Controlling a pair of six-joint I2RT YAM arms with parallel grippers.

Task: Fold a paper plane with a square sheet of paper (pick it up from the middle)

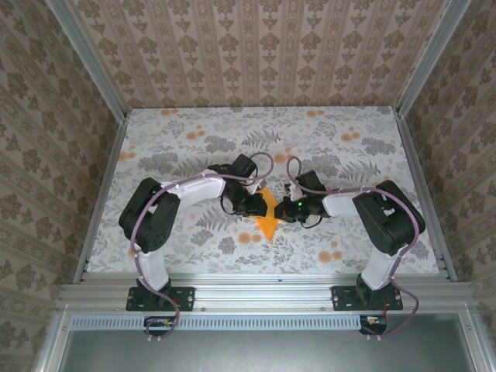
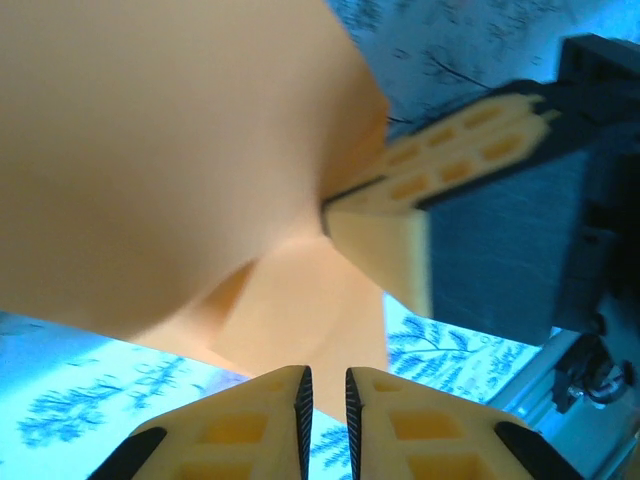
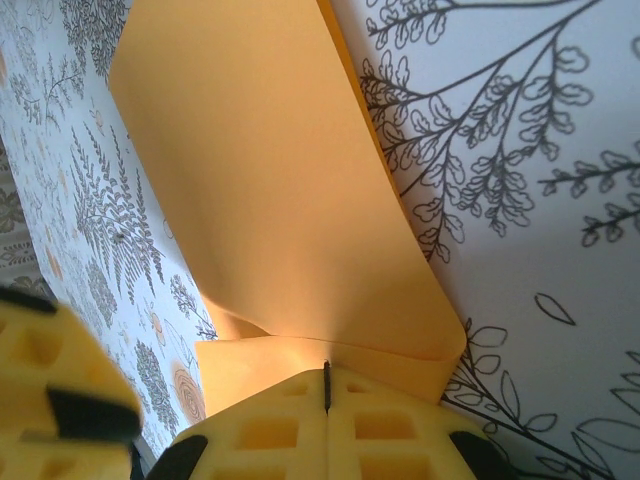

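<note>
Currently, right end effector (image 3: 326,375) clamps the folded orange paper (image 3: 270,200). Left end effector (image 2: 326,385), at its 9 o'clock: fingers (image 2: 250,420) nearly together, grip indeterminate.

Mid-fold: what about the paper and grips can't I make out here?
Top external: the left gripper and right gripper cover part of the orange paper; its creases are too small to read.
Left wrist: paper blurred, cut off by top and left edges; whether the left gripper pinches it is unclear.
Right wrist: the right gripper's fingers hide the clamped edge.

Overhead rear view; right wrist closed on paper (image 3: 300,200)
</note>
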